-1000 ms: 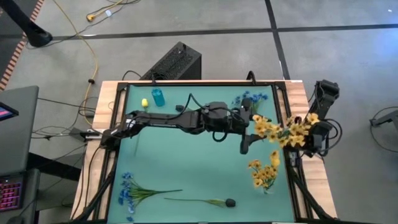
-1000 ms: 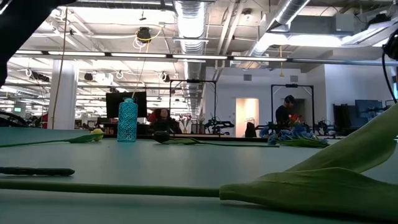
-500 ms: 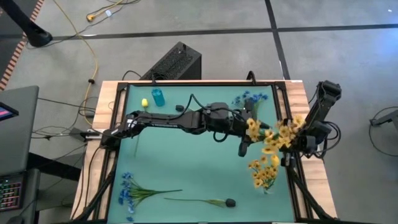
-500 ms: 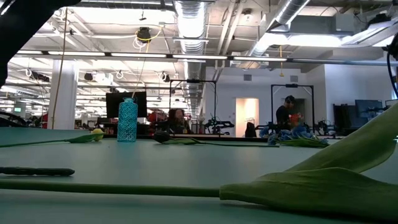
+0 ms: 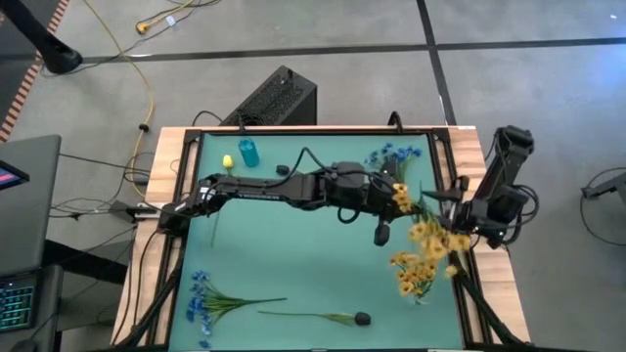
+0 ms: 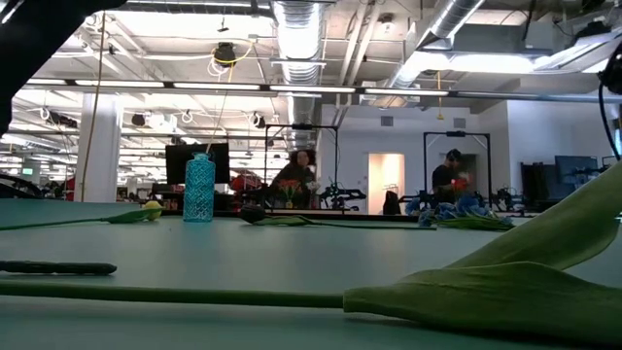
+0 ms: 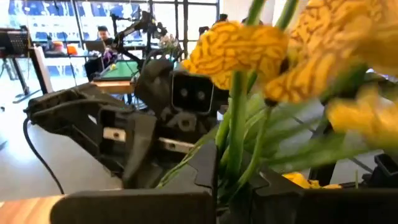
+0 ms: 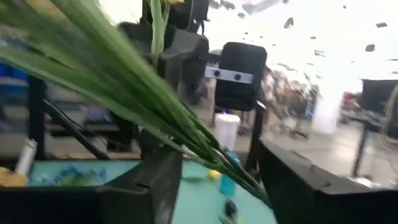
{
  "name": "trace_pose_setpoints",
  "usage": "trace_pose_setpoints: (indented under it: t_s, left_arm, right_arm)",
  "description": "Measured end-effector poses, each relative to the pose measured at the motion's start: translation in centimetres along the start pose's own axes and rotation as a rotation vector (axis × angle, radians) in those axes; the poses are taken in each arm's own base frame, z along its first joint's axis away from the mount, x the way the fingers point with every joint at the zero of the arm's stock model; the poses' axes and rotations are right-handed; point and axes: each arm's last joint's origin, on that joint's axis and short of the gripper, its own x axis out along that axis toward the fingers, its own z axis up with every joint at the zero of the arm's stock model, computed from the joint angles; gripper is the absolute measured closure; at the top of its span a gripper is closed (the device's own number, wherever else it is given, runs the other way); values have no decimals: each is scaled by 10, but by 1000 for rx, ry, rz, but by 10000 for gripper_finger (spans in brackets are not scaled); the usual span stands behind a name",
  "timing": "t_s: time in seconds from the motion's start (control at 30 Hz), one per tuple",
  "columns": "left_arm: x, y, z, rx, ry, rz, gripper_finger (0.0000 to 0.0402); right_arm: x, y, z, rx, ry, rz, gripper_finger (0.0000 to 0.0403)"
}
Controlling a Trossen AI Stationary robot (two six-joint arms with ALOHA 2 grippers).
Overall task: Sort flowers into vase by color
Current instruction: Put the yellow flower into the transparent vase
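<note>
Looking down in the high view, I have the left arm stretched across the table with the left gripper [image 5: 389,200] at a yellow blossom sprig [image 5: 428,238] held up near the right edge. The right gripper [image 5: 460,217] meets the same sprig from the right. Another yellow cluster [image 5: 415,275] stands in a vase just below. A blue sprig [image 5: 396,154] lies at the far right, another blue sprig [image 5: 208,297] at the near left, a dark bud stem [image 5: 333,317] beside it, and a yellow bud [image 5: 228,162] next to the blue vase [image 5: 248,152].

Low view: the blue vase [image 6: 198,188] stands empty as far as I can see; a green stem [image 6: 175,292] lies close to the lens.

Left wrist view: my fingers are closed on the green stems [image 7: 235,146] under the yellow blooms.

Right wrist view: long green leaves [image 8: 130,93] cross between my fingers, which stand apart; I can't tell if they grip.

Progress by my read: some yellow flowers sorted, other flowers left.
</note>
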Motion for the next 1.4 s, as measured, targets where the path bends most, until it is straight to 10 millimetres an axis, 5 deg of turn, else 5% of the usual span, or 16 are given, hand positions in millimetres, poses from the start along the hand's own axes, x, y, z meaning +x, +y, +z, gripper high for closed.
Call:
trace_pose_setpoints:
  t_s: [0.27,1.4]
  left_arm:
    - [-1,9,-2,-40,24,46,401]
    - [0,8,-10,-117,87,60,401]
  right_arm:
    - [-2,-1,14,-51,163,-50,107]
    - [12,19,-8,-117,90,-18,126]
